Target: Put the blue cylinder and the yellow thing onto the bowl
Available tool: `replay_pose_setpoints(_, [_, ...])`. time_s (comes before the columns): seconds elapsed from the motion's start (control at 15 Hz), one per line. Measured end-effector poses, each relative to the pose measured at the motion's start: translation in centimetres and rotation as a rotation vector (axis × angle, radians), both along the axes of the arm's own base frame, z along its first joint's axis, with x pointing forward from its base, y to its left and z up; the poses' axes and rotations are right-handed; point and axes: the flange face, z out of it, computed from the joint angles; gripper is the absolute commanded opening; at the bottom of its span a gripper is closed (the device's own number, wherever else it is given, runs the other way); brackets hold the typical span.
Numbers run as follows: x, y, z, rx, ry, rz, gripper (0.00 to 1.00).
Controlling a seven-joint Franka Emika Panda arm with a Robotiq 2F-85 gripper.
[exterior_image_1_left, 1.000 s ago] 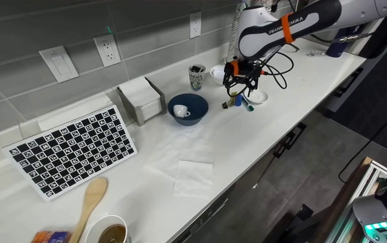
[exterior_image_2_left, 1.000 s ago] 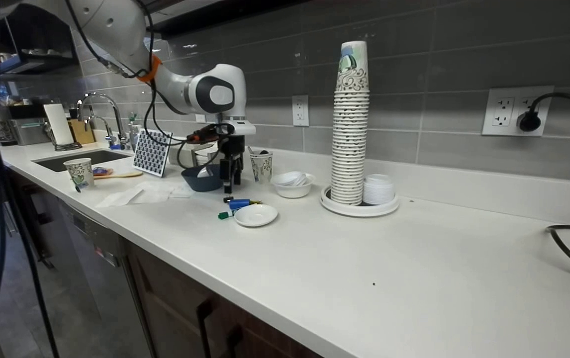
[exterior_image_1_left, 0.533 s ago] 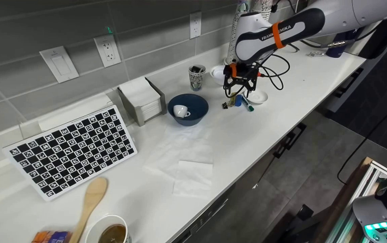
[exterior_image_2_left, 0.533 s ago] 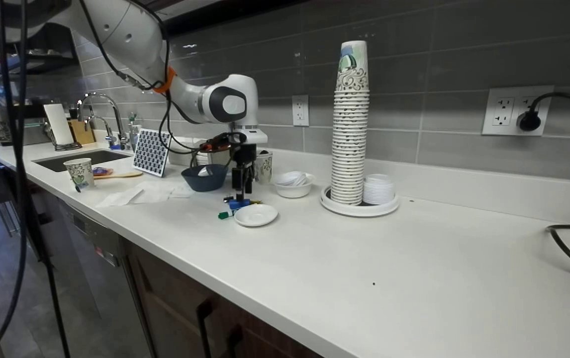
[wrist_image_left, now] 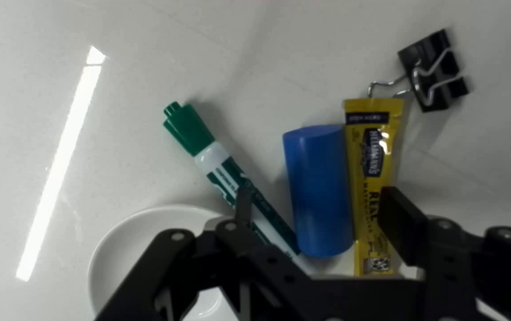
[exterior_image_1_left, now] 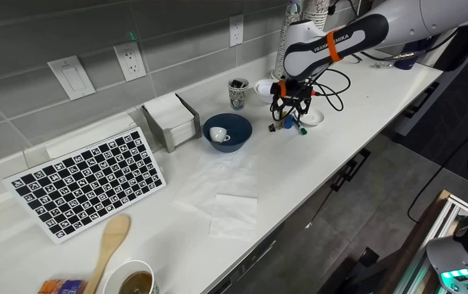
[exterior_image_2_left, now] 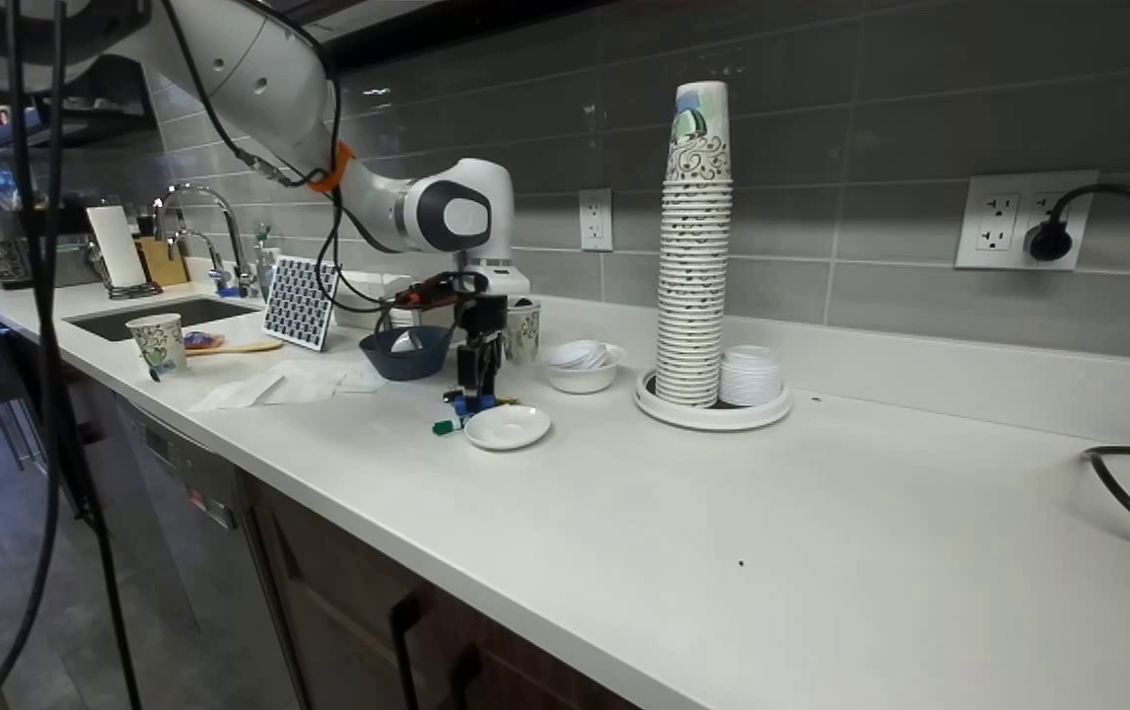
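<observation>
The blue cylinder (wrist_image_left: 318, 191) lies on its side on the counter. The yellow thing (wrist_image_left: 369, 178), a flat mayonnaise packet, lies alongside, against its right side in the wrist view. The bowl, a shallow white dish (wrist_image_left: 119, 249), is at lower left there, partly hidden by the gripper; it also shows in both exterior views (exterior_image_1_left: 313, 117) (exterior_image_2_left: 508, 428). My gripper (wrist_image_left: 315, 205) is open and low over the cylinder and packet. One finger is over the green marker, the other at the packet's outer edge. In an exterior view the fingers (exterior_image_2_left: 476, 394) partly cover the cylinder (exterior_image_2_left: 461, 406).
A green marker (wrist_image_left: 193, 129) lies between dish and cylinder. A black binder clip (wrist_image_left: 436, 71) lies by the packet's end. A dark blue bowl (exterior_image_1_left: 240, 126) holding a white cup, a patterned cup (exterior_image_1_left: 237, 96), a white bowl (exterior_image_2_left: 580, 380) and a tall cup stack (exterior_image_2_left: 693, 266) stand nearby.
My gripper has come down over the blue cylinder and yellow packet, first shifting sideways towards them, then mostly lowering. It has begun to close. The objects on the counter have not visibly moved.
</observation>
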Motion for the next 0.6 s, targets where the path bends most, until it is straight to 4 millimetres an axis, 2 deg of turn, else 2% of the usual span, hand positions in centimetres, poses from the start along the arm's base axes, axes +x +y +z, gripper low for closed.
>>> replay_pose_setpoints(0.07, [-0.06,0.12,-0.07,0.0,0.006,0.002,0.63])
replay_pose_setpoints(0.13, [-0.13,0.24,-0.15,0.0,0.012,0.003,0.46])
replay_pose_setpoints(0.2, [-0.18,0.37,-0.16,0.001,0.017,0.005,0.38])
replay_pose_setpoints(0.27, [-0.21,0.49,-0.15,0.001,0.022,0.007,0.37])
replay_pose_setpoints(0.47, [-0.31,0.8,-0.2,0.001,0.033,0.011,0.16])
replay_pose_setpoints(0.53, [-0.33,0.89,-0.25,0.001,0.035,0.012,0.16])
replay_pose_setpoints(0.6, [-0.34,0.95,-0.27,0.001,0.036,0.012,0.09])
